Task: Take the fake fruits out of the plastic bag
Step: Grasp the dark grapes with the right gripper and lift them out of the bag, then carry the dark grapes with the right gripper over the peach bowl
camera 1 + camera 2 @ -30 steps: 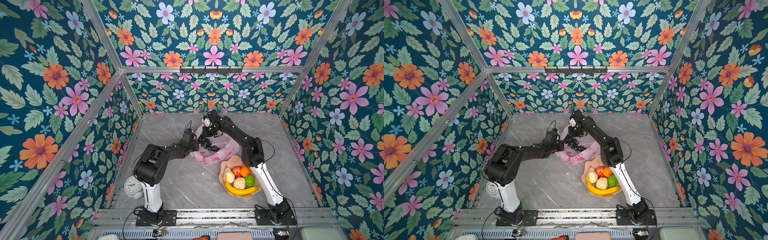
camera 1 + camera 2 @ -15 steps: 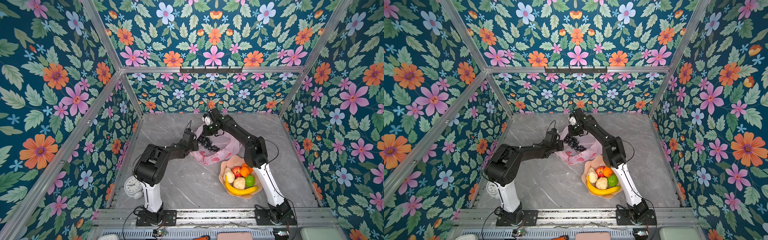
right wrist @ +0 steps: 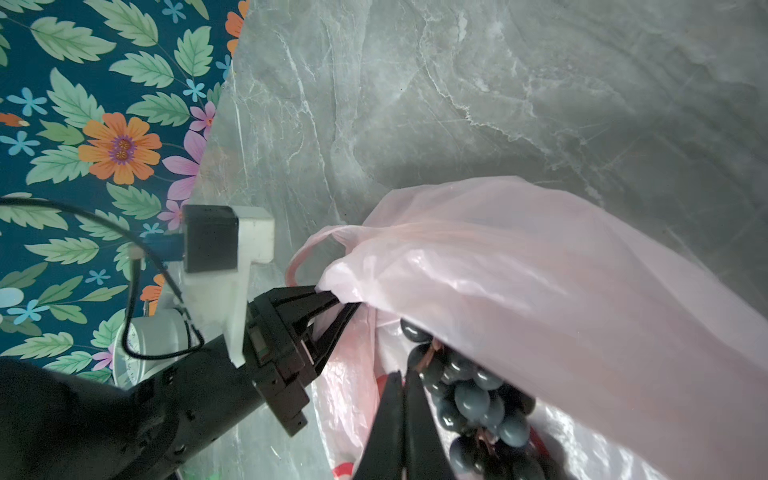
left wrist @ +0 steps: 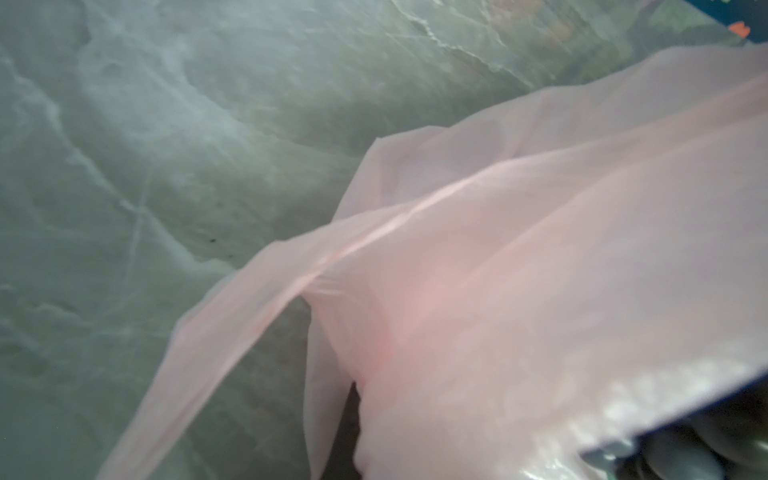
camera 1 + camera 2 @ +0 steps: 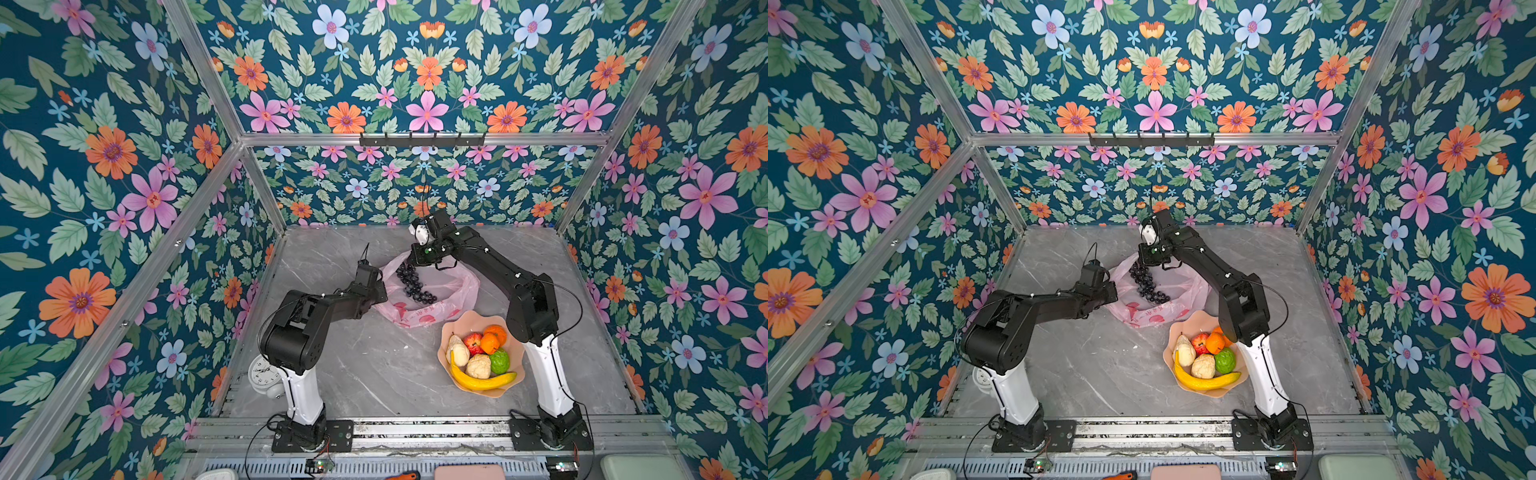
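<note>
The pale pink plastic bag (image 5: 455,286) (image 5: 1185,286) lies crumpled mid-table. My left gripper (image 5: 381,289) (image 3: 345,305) is shut on its left edge, holding the mouth up. In the left wrist view the bag's film (image 4: 498,270) hides the jaws. My right gripper (image 5: 409,266) (image 3: 403,378) is shut on the stem end of the dark purple grape bunch (image 5: 415,286) (image 3: 473,403), which trails from it into the bag's mouth. The other fake fruits lie in the peach bowl (image 5: 446,328): banana (image 5: 478,380), orange (image 5: 490,343), apple (image 5: 473,341), green fruit (image 5: 500,360) and two cream pieces (image 5: 478,365).
A small white clock (image 5: 262,374) stands by the left arm's base. A black hook rail (image 5: 422,139) runs along the back frame. Floral walls close in the grey marble table (image 5: 374,374) on three sides.
The right gripper has risen a little with the grape bunch. The left gripper has kept its hold on the bag's edge while shifting a little to the left.
</note>
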`<move>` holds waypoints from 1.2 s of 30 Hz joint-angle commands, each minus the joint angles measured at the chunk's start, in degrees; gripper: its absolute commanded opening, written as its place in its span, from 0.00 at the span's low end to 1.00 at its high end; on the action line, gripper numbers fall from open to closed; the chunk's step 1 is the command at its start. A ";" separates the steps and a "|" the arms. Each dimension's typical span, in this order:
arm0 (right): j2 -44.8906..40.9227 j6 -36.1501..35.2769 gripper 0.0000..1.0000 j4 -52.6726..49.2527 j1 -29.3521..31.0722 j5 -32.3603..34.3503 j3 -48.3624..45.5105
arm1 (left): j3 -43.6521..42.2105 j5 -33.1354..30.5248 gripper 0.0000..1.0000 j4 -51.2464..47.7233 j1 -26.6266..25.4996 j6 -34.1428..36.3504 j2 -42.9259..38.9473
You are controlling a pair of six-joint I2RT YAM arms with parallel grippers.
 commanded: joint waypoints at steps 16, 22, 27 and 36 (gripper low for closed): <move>-14.76 0.28 0.00 2.54 0.38 2.49 -8.00 | -1.89 -2.56 0.00 1.49 1.20 -1.21 -2.83; -20.05 0.00 0.00 -0.66 1.08 5.12 -8.02 | -1.84 -3.04 0.00 1.31 1.16 -0.84 -2.86; -25.28 -0.46 0.00 -2.19 2.01 7.83 -9.55 | -1.71 -3.13 0.00 1.22 1.12 -0.75 -2.84; -34.97 -1.52 0.00 -4.04 2.76 11.88 -13.68 | -1.75 -2.96 0.00 1.22 1.11 -0.67 -2.92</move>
